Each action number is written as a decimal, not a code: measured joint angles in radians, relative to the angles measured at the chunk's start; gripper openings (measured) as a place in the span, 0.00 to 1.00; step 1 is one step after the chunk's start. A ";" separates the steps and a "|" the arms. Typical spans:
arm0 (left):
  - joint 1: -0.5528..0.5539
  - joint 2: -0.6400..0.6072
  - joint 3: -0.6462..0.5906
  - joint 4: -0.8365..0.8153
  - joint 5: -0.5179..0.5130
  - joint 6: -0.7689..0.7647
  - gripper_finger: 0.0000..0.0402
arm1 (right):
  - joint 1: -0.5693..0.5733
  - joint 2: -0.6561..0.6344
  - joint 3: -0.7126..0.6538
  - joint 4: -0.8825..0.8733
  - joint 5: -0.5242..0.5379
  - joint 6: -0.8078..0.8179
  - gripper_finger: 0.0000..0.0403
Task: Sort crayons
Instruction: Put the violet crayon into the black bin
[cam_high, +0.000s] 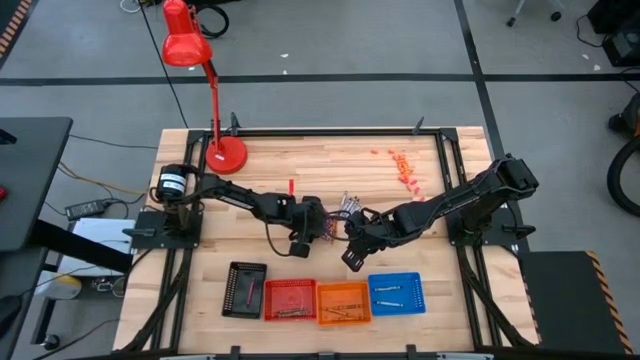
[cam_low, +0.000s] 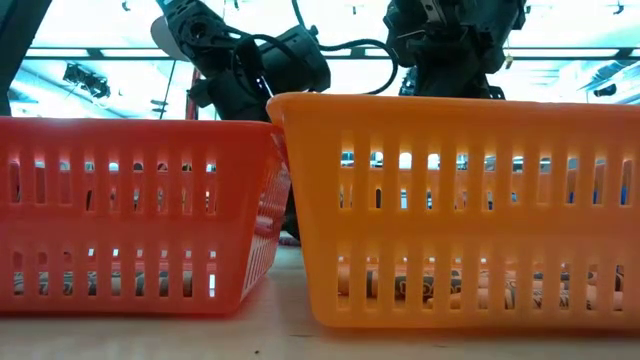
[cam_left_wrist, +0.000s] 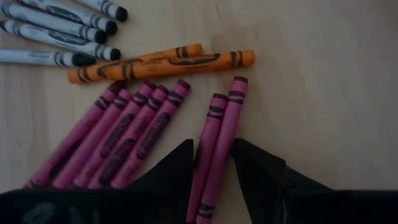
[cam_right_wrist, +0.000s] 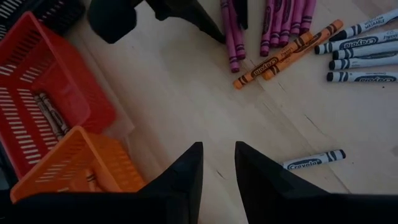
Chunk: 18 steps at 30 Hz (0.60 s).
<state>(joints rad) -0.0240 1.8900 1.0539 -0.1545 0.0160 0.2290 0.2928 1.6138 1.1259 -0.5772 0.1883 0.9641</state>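
Crayons lie loose on the wooden table in the middle: a fan of magenta ones, two orange ones and several white ones. My left gripper is down at the table, open, its fingers on either side of two magenta crayons that lie side by side. My right gripper hangs open above bare wood nearer the bins, with nothing between its fingers. One white crayon lies apart, close to it. My left gripper's fingers slant down from the table's left and lie along the two magenta crayons, close on both of their long sides. Both crayons lie flat on the table. Whether the fingers touch them I cannot tell.
Four bins stand in a row near the front edge: black, red, orange and blue. A red desk lamp stands at the far left. Small red-pink bits lie at the far right.
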 joint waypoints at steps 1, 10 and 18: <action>0.000 -0.004 -0.001 -0.001 0.005 -0.001 0.32 | -0.001 0.000 0.000 0.000 0.000 -0.001 0.24; -0.009 -0.020 -0.001 0.014 0.004 -0.026 0.32 | -0.001 0.000 0.000 0.000 0.000 -0.017 0.24; -0.030 -0.020 -0.001 0.014 0.000 -0.037 0.32 | -0.002 0.000 0.000 -0.001 0.000 -0.034 0.24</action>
<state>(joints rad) -0.0536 1.8698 1.0527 -0.1409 0.0162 0.1921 0.2907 1.6138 1.1259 -0.5777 0.1886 0.9297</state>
